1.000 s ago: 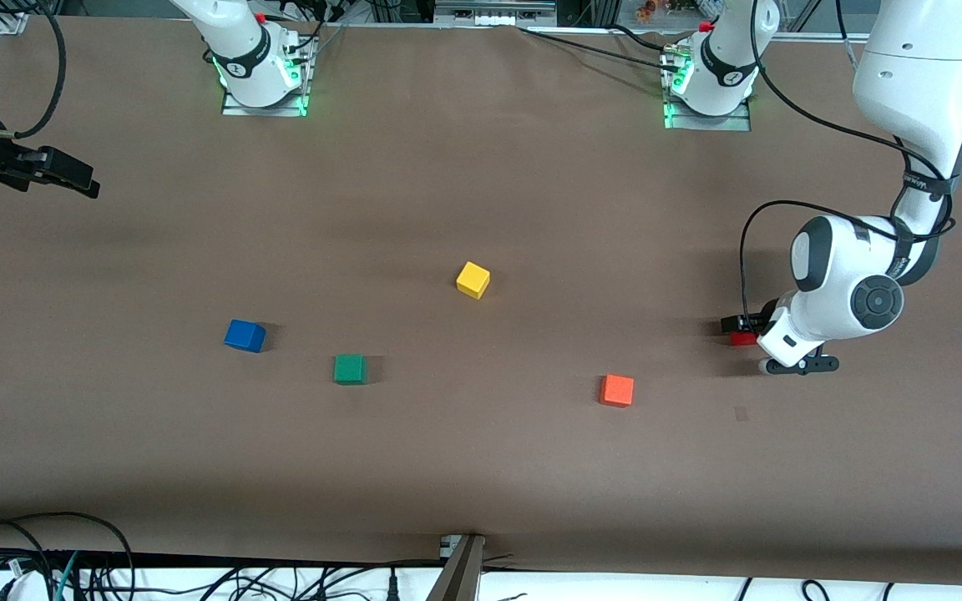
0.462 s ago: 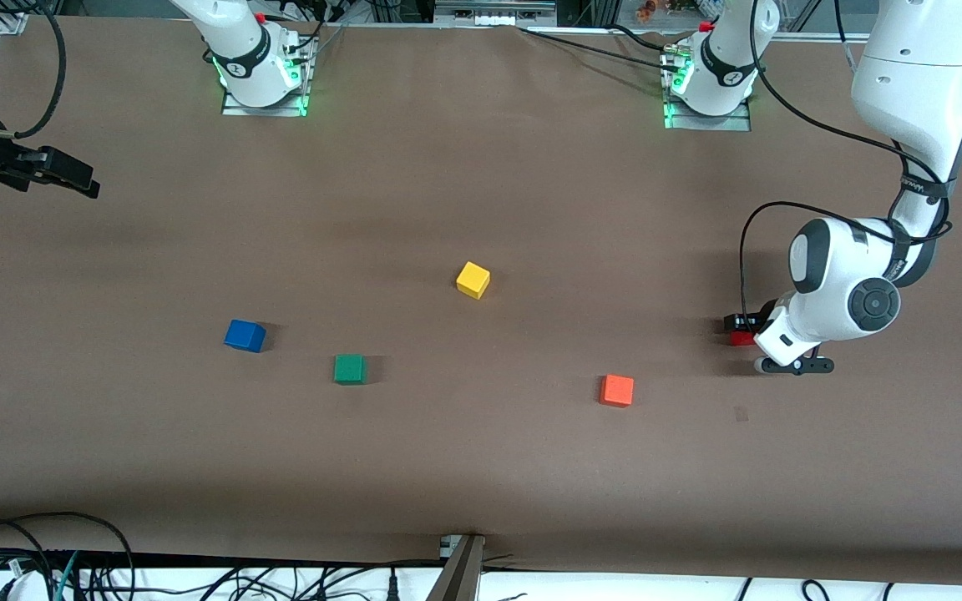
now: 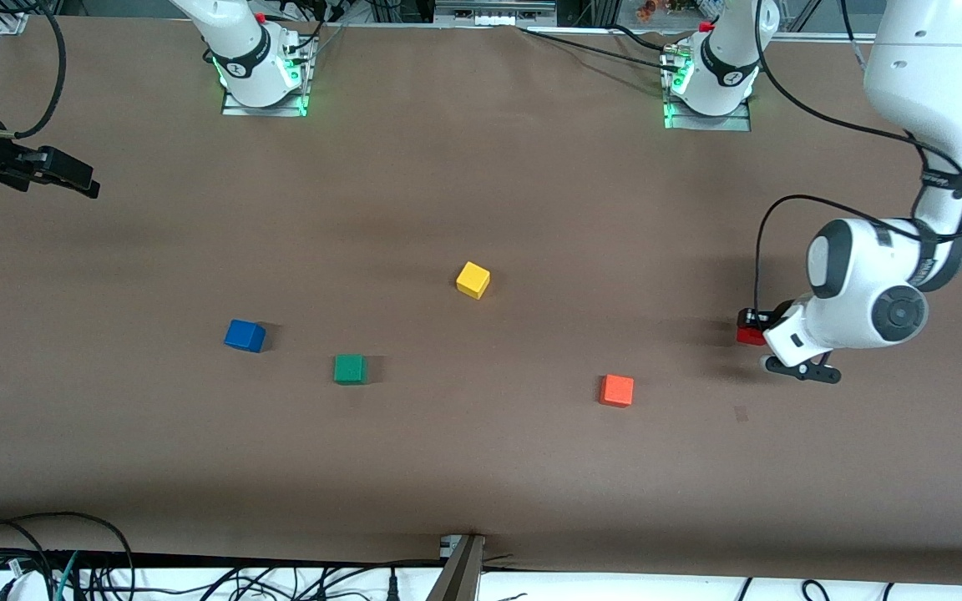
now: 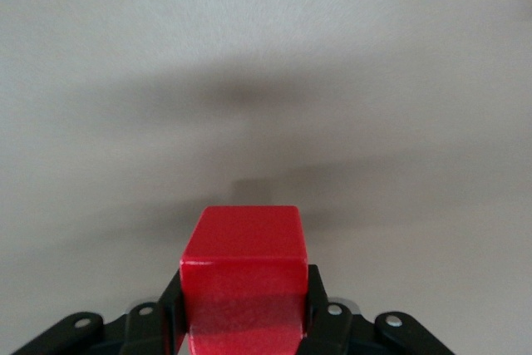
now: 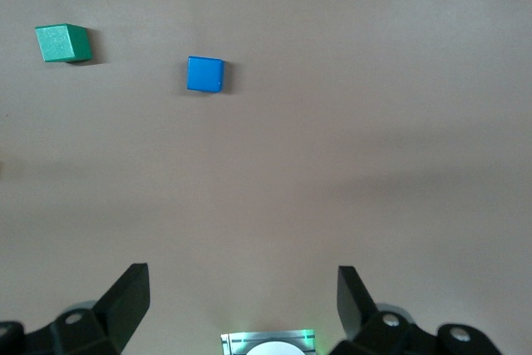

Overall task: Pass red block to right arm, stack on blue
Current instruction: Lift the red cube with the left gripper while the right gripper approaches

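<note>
Left gripper [image 3: 750, 327] low at the left arm's end of the table [image 3: 481, 192], pinching the red block [image 4: 243, 268] between both fingers. Right gripper [image 5: 243, 297] waiting at the right arm's end, fingers spread wide. Blue cube [image 3: 245, 335] beside the green cube [image 3: 350, 368].

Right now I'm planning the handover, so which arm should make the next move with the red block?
Left. The left gripper is shut on the red block at its own end of the table. The right gripper waits open at the other end, above bare table, with the blue block between them.
</note>
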You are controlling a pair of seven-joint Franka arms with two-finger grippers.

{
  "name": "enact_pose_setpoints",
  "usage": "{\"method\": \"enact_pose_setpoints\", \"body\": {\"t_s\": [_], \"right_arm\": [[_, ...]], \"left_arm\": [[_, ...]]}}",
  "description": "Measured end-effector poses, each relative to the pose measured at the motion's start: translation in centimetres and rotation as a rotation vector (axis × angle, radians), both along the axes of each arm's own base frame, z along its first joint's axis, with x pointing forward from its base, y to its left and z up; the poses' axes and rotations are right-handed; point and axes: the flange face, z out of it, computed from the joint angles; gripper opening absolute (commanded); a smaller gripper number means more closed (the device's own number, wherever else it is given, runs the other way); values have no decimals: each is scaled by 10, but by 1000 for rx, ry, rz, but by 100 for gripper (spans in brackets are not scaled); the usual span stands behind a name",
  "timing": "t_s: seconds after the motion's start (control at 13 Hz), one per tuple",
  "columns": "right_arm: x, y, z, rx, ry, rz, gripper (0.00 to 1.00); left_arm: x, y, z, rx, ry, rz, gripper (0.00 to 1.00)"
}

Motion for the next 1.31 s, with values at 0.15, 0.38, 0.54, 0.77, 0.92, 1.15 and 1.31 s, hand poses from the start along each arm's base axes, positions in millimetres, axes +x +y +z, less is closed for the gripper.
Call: {"method": "enact_pose_setpoints", "body": {"t_s": [0.15, 0.38, 0.54, 0.77, 0.92, 1.15, 1.31], "right_arm": [[0, 0, 0, 1, 0, 0, 100], [-3, 4, -2, 36, 22, -5, 100], [-3, 7, -2, 61, 28, -6, 100], [-2, 18, -5, 146, 41, -6, 100], [2, 28, -15, 230, 61, -11, 100], [15, 48, -40, 405, 115, -31, 100], [30, 63, -77, 547, 187, -62, 100]], "left_arm": [[14, -2, 41, -9, 9, -36, 0], [25, -23, 81, -31, 7, -120, 0], [30, -43, 101, -78, -7, -232, 0], [31, -77, 112, -316, -62, -426, 0], [31, -94, 116, -455, -111, -518, 0], [30, -128, 116, -698, -224, -652, 0], [27, -151, 112, -812, -291, -707, 0]]}}
